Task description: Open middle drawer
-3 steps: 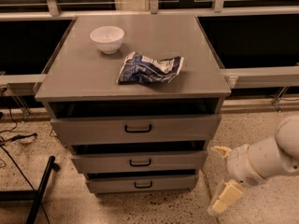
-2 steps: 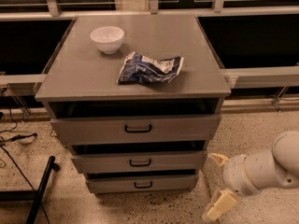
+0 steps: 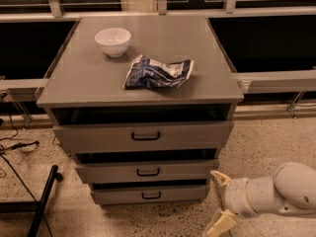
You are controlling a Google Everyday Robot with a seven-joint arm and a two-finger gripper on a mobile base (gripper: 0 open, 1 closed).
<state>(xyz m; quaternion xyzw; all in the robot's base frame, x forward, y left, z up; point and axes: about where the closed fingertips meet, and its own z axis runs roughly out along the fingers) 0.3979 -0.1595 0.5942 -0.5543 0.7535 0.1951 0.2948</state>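
Note:
The grey cabinet has three drawers stacked at its front. The middle drawer (image 3: 147,171) shows a flat grey front with a small black loop handle (image 3: 148,172), and it sits between the taller top drawer (image 3: 143,137) and the narrower bottom drawer (image 3: 149,194). My gripper (image 3: 218,200) is low at the right, just off the cabinet's lower right corner, about level with the bottom drawer. Its two cream fingers are spread apart, open, holding nothing and touching no drawer.
On the cabinet top (image 3: 89,78) stand a white bowl (image 3: 113,41) and a crumpled blue-and-white bag (image 3: 157,72). A black stand leg (image 3: 42,200) lies on the speckled floor at the left. Rails and dark windows run behind the cabinet.
My arm and gripper have slid left and slightly lower, closer to the cabinet's lower right corner. The drawers, bowl and bag have not moved.

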